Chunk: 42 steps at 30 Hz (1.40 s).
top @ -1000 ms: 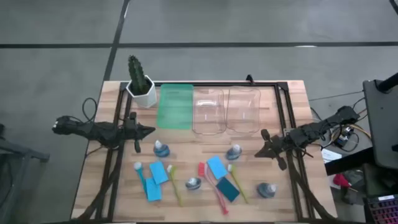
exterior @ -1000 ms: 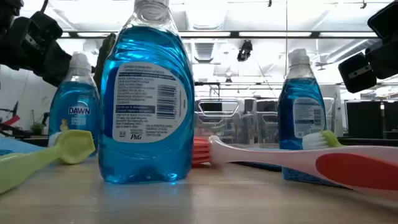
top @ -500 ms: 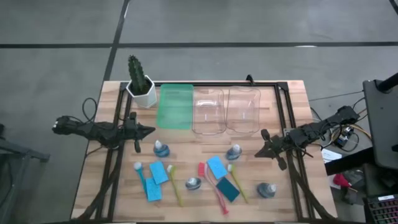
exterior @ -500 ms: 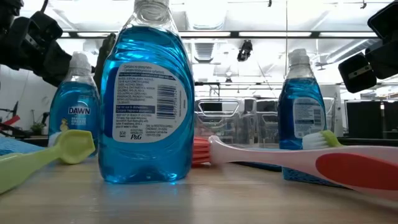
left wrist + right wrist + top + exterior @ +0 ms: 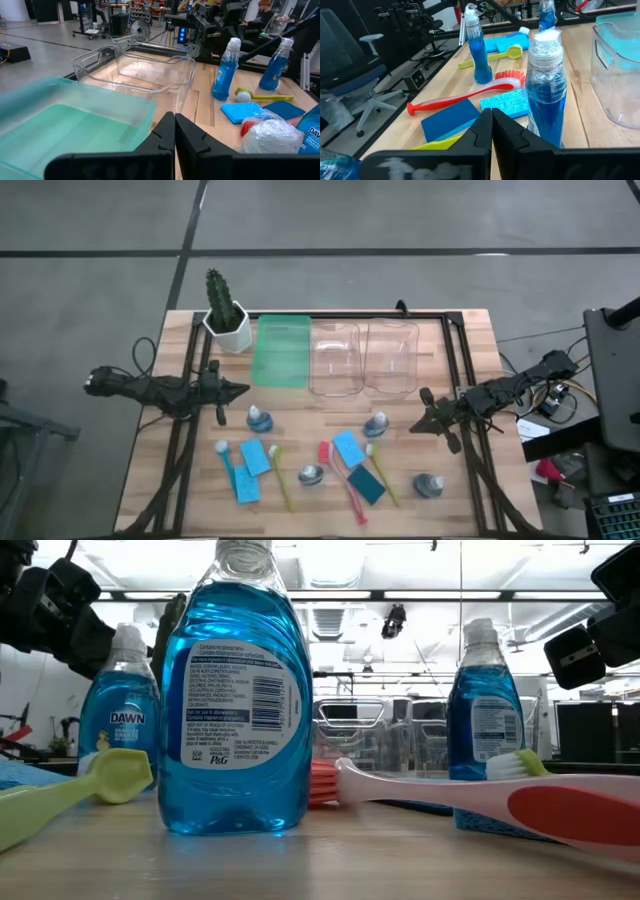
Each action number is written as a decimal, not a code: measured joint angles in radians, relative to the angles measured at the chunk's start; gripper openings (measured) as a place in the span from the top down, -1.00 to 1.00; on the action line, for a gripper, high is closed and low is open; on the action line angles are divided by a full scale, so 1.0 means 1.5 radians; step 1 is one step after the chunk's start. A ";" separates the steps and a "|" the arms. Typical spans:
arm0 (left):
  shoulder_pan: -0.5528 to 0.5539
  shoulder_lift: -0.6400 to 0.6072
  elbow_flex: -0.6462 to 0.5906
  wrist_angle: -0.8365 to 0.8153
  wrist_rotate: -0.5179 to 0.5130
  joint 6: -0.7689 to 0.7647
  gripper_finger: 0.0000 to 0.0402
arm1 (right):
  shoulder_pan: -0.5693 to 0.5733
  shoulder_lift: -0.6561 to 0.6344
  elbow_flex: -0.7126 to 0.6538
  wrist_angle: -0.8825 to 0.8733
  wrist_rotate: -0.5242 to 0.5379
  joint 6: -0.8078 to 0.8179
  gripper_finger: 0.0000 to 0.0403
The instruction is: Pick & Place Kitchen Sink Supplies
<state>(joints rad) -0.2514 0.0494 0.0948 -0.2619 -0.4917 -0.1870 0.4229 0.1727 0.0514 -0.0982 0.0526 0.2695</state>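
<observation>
Green plastic forms the bin [image 5: 283, 351] just beside the cactus [image 5: 225, 308] in its white pot, and nothing lies in it. Two clear bins [image 5: 335, 358] [image 5: 391, 356] follow in the same row, on the green bin's far side from the cactus; both hold nothing. All the sink supplies lie loose on the bench [image 5: 470, 335], on the side of the green bin away from the bench's back edge: four blue soap bottles [image 5: 259, 418] [image 5: 376, 424] [image 5: 311, 474] [image 5: 428, 485], blue sponges [image 5: 254, 457] [image 5: 348, 448], a darker teal sponge [image 5: 366, 484], and pink [image 5: 343, 483], yellow-green [image 5: 280, 477] and blue [image 5: 225, 461] brushes. The left pincer [image 5: 240, 390] hangs near the green bin's front corner, fingers pressed together, gripping nothing. The right pincer [image 5: 418, 426] hangs beyond the clear bins, likewise closed and empty.
</observation>
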 joint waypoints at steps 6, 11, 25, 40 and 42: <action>0.000 0.000 0.000 0.000 0.000 0.000 0.97 | 0.000 0.000 0.000 0.000 0.000 0.000 0.96; 0.000 0.000 0.000 0.000 0.000 0.000 0.97 | 0.000 0.000 0.000 0.000 0.000 0.000 0.96; 0.000 0.000 0.000 0.000 0.000 0.000 0.97 | 0.000 0.000 0.000 0.005 0.000 0.006 0.96; 0.000 0.000 0.000 0.000 0.000 0.000 0.97 | -0.002 0.000 0.000 0.227 0.039 0.079 0.96; 0.000 0.000 0.000 0.000 0.000 0.000 0.97 | -0.003 0.002 0.005 0.248 0.040 0.103 0.96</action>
<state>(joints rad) -0.2515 0.0497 0.0950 -0.2619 -0.4916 -0.1867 0.4191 0.1761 0.0591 0.2736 0.1120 0.4237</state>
